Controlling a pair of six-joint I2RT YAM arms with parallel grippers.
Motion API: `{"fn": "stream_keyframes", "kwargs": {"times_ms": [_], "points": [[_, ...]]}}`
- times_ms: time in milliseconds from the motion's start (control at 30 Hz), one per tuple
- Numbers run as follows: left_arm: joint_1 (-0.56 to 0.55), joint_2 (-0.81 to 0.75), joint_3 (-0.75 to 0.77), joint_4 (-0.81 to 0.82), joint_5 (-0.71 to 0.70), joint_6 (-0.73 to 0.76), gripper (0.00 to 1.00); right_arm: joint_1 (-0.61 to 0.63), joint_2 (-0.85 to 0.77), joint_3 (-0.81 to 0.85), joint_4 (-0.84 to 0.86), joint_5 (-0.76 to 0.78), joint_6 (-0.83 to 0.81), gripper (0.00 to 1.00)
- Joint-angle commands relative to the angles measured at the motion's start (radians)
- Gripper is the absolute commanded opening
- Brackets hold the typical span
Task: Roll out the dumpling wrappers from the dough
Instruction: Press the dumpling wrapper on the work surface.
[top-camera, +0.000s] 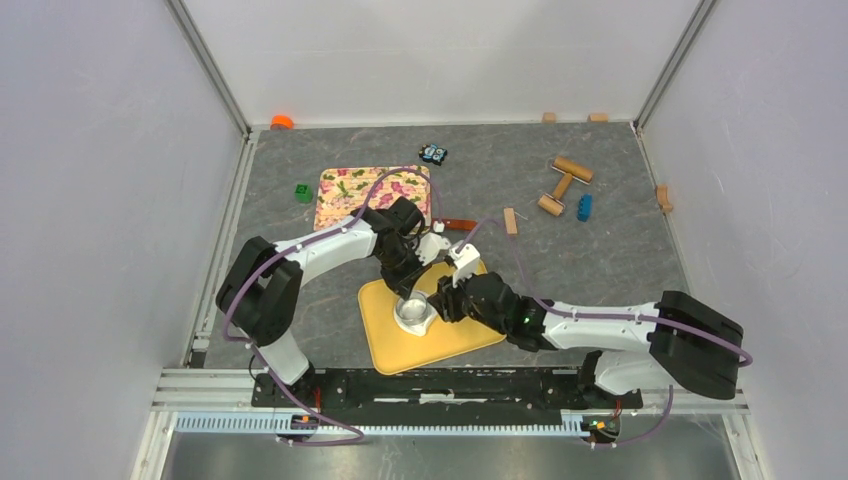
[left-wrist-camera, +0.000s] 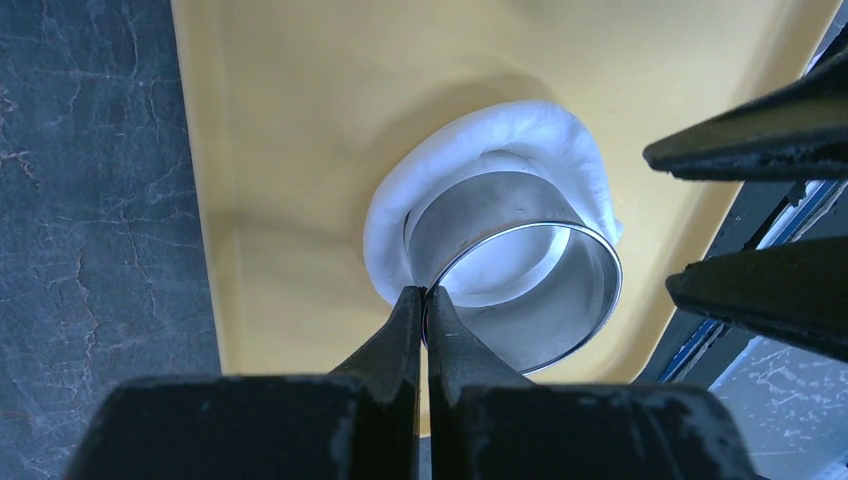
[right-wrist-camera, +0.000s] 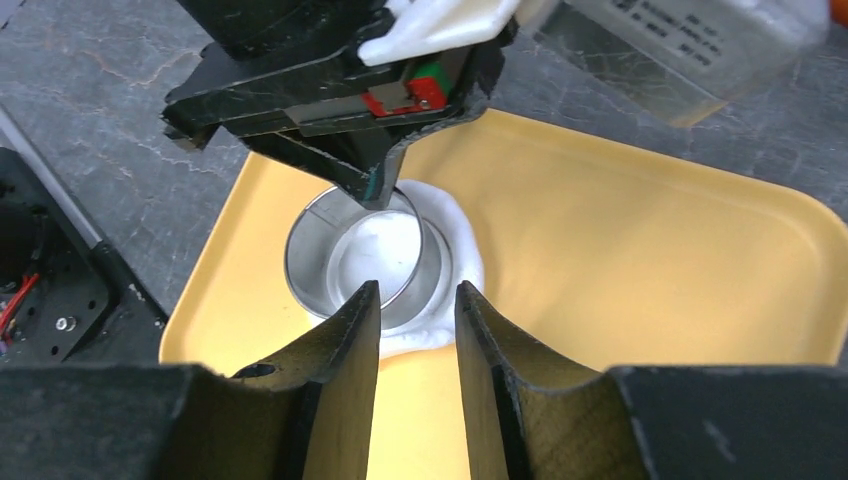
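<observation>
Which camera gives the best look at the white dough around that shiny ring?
The left wrist view: the dough fills the centre, close and sharp, bulging around the ring. The right wrist view shows it smaller, partly behind the ring. From the top it is only a tiny white patch.

Left arm (top-camera: 320, 243) and right arm (top-camera: 612, 332) — white links, bulky black joint housings. A purple cable (top-camera: 600, 316) runs along each. Small green light (top-camera: 527, 322) on right forearm. Black base rail (top-camera: 450, 385).
Left gripper (left-wrist-camera: 425, 293) — black tapered fingers, white bracket, red-and-green insert (right-wrist-camera: 420, 92) in body.
Right gripper (right-wrist-camera: 418, 290): black, grainy, scuffed fingers.
</observation>
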Motion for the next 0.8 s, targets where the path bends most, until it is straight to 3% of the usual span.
{"fn": "stream_keyframes", "kwargs": {"times_ms": [0,367,633,767], "points": [[-0.005,-0.023,0.020,-0.025,-0.012,-0.031,0.02,0.027,0.030,0.012,0.040,-0.021,0.036,0.38],[-0.016,0.000,0.006,0.015,0.013,-0.043,0.02,0.045,0.150,0.079,0.054,-0.015,0.001,0.35],[-0.027,-0.006,0.000,0.027,0.000,-0.045,0.02,0.045,0.053,0.061,0.000,0.067,-0.002,0.33],[-0.042,-0.015,-0.008,0.035,-0.042,-0.041,0.02,0.045,0.031,0.026,0.069,0.040,0.002,0.33]]}}
